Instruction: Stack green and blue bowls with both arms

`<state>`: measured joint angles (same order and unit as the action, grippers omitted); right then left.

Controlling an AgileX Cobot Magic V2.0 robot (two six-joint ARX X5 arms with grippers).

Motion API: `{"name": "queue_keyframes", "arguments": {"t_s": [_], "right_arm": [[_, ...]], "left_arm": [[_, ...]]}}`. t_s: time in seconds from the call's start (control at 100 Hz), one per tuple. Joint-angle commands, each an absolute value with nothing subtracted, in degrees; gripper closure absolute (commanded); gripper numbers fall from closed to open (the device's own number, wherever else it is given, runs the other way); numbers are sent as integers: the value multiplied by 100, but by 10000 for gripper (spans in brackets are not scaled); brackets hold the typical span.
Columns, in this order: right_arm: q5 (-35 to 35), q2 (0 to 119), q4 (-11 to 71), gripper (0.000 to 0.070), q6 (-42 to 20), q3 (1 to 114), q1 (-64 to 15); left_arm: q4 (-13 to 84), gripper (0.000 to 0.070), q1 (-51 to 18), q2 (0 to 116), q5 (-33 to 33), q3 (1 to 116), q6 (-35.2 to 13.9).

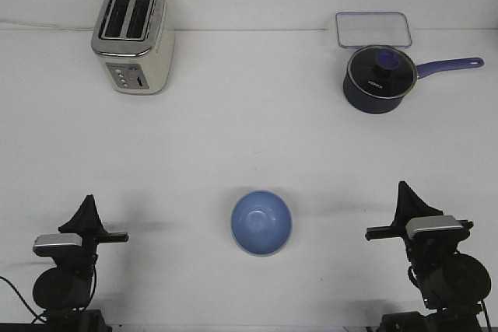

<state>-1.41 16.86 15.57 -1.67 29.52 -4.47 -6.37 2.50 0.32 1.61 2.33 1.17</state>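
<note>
One blue bowl point(261, 222), two arms point(75, 248) point(430, 242), one saucepan point(378, 79), one toaster point(132, 38)

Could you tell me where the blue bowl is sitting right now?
In the front view the blue bowl sits upright on the white table, near its front edge at centre, between the left gripper and right gripper.

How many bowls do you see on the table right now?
1. Only the blue bowl shows, at the near middle of the table, between the left hand and right hand. No green bowl is visible; it may be out of frame.
</note>
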Motion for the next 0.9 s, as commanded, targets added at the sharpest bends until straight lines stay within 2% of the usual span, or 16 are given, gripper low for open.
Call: {"name": "queue_keyframes", "arguments": {"t_s": [0.0, 0.17, 0.89], "right_arm": [[-128, 1682, 1494, 700, -130, 2987, -449], [-128, 1682, 1498, 700, -130, 2987, -449], [-126, 1682, 1498, 700, -119, 2985, -449]], "left_arm": [[-727, 685, 261, 16, 119, 110, 187], [-711, 685, 261, 16, 16, 78, -119], [-725, 685, 261, 23, 16, 80, -113]]}}
